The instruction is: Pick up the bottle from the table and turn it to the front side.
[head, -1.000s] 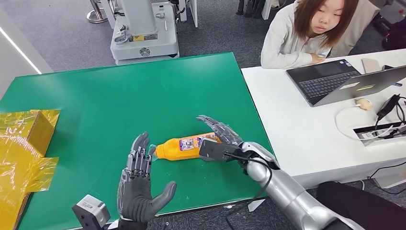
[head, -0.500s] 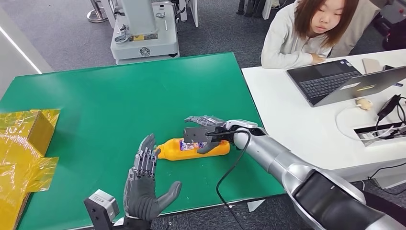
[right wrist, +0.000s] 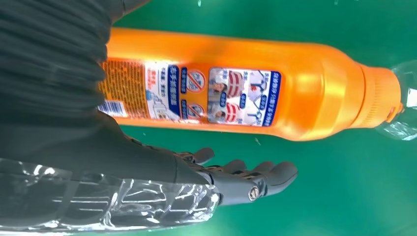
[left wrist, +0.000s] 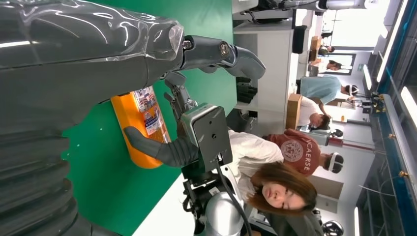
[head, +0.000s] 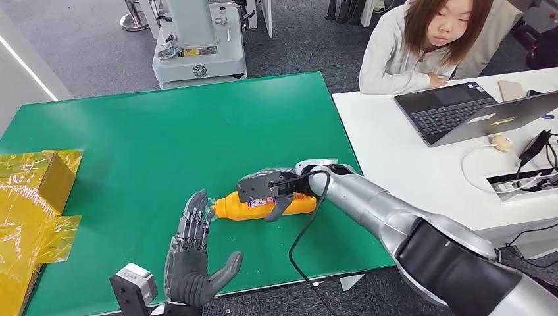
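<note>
On the green table (head: 164, 131), the bottle (head: 260, 205) lies under the unclenched right hand (head: 270, 187).

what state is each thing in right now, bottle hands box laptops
bottle: lying on its side on the green table, label up
right hand: draped over the bottle, grip not closed
left hand: open, fingers spread, holding nothing
yellow box: sitting in crinkled wrap
laptops: lids open
</note>
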Robot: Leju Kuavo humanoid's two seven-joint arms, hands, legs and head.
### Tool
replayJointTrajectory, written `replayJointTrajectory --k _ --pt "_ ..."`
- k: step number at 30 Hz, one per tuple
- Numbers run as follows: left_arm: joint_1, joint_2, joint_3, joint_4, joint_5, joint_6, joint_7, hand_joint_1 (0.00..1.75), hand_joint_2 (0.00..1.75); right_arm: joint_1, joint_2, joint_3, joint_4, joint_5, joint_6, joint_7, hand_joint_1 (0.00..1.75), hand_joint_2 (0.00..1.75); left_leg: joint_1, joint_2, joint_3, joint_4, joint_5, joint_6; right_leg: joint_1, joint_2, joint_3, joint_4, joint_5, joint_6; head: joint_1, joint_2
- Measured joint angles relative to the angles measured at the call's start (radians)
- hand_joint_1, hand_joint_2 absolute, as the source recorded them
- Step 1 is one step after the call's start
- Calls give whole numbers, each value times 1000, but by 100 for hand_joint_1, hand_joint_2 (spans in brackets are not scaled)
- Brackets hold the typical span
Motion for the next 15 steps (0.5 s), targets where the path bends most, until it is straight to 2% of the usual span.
replayJointTrajectory --k 15 --pt "12 -19 33 -22 -32 -35 19 0 175 -65 -6 187 35 38 -45 56 0 175 0 0 0 0 0 0 0 0 0 0 0 0 0 0"
